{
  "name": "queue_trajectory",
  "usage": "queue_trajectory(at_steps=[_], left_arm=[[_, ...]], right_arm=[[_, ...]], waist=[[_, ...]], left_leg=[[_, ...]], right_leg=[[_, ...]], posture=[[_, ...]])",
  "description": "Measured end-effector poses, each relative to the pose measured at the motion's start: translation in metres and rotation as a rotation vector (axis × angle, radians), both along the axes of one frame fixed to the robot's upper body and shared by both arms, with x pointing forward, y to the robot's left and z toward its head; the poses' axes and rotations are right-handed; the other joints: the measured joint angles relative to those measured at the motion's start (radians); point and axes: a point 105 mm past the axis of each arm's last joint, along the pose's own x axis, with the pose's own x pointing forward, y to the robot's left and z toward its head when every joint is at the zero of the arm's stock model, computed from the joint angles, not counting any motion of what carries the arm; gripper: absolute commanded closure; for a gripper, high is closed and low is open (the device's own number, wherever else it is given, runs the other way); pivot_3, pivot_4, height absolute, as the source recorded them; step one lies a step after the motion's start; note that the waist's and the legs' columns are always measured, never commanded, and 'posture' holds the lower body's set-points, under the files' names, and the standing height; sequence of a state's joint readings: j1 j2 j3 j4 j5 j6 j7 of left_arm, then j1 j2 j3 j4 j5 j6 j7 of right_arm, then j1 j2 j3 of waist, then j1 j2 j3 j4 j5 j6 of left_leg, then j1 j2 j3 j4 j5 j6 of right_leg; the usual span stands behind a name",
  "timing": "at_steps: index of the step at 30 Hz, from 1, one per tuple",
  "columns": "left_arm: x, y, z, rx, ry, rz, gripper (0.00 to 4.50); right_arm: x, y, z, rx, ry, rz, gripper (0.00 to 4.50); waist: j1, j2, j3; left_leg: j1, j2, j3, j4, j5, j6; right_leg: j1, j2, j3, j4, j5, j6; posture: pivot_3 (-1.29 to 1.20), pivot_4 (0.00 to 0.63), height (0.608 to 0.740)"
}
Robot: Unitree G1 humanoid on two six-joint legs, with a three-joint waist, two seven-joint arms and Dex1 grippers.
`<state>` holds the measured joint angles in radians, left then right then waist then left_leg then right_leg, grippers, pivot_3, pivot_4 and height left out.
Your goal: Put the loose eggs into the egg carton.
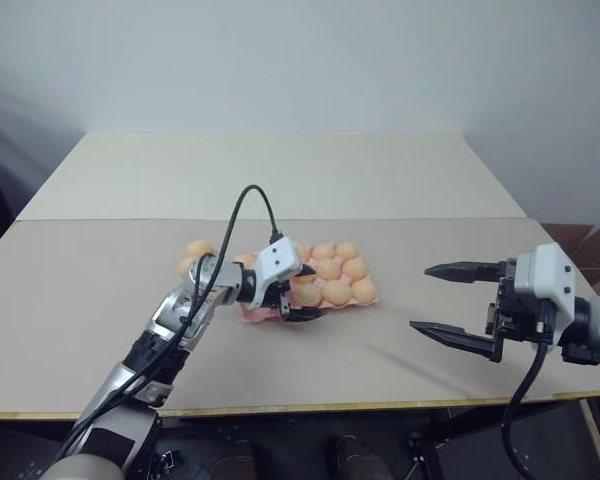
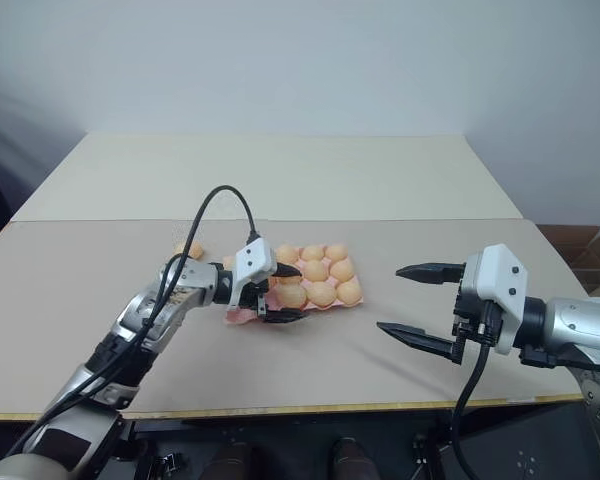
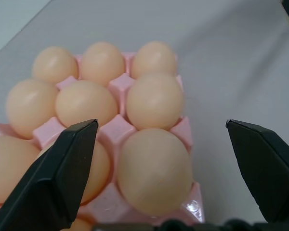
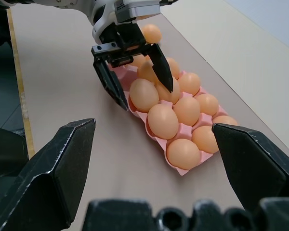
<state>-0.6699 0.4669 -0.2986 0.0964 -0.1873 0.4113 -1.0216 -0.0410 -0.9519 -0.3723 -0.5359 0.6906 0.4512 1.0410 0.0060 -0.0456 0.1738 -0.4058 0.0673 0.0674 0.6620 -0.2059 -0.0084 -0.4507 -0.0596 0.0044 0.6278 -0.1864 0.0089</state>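
nearest the head camera, the right gripper hangs over bare table to the right of the egg carton, well apart from it, its fingers spread wide and holding nothing.

further in, the left gripper sits at the carton's left end, pointing to the right along the carton's long axis. its fingers stand apart, one on each side of the egg in the middle cup of the near row; that egg rests in its cup and neither finger appears to press on it. judgement: this egg looks seated and let go, so the next step is a straight pull-back along the fingers' line, away from the tray, without brushing the neighbouring eggs.

beyond the left arm, two loose eggs lie on the table just past the carton's far left corner. they lie behind the left gripper's wrist, not ahead of its fingers. the left arm is much the nearer to them.
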Motion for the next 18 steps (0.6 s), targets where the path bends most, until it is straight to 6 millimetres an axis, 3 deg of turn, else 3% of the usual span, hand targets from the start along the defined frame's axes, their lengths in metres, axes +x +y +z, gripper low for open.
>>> queue_trajectory(at_steps=[4,11,18], left_arm=[[0.005,0.025,0.011,-0.041,-0.02,0.084,0.01],[-0.013,0.091,0.045,-0.112,-0.087,0.264,0.01],[-0.037,0.175,0.042,-0.063,-0.08,0.612,0.01]], right_arm=[[0.003,0.0,0.006,0.007,-0.019,0.006,0.0],[0.004,0.008,0.025,0.148,-0.019,0.09,0.0],[0.008,0.007,0.031,0.192,-0.003,0.139,0.0]], waist=[[-0.009,0.0,0.0],[-0.02,0.0,0.0],[-0.02,0.0,0.0]], left_leg=[[0.0,0.0,0.0,0.0,0.0,0.0],[0.001,0.001,0.0,0.0,0.0,0.0],[0.001,0.001,0.0,0.0,0.0,0.0]], right_leg=[[0.0,0.0,0.0,0.0,0.0,0.0],[0.0,0.0,-0.001,0.001,0.0,0.0],[-0.001,0.0,0.0,0.0,-0.001,-0.001]], posture=[[0.0,0.15,0.74],[0.0,0.15,0.74],[0.0,0.15,0.74]])
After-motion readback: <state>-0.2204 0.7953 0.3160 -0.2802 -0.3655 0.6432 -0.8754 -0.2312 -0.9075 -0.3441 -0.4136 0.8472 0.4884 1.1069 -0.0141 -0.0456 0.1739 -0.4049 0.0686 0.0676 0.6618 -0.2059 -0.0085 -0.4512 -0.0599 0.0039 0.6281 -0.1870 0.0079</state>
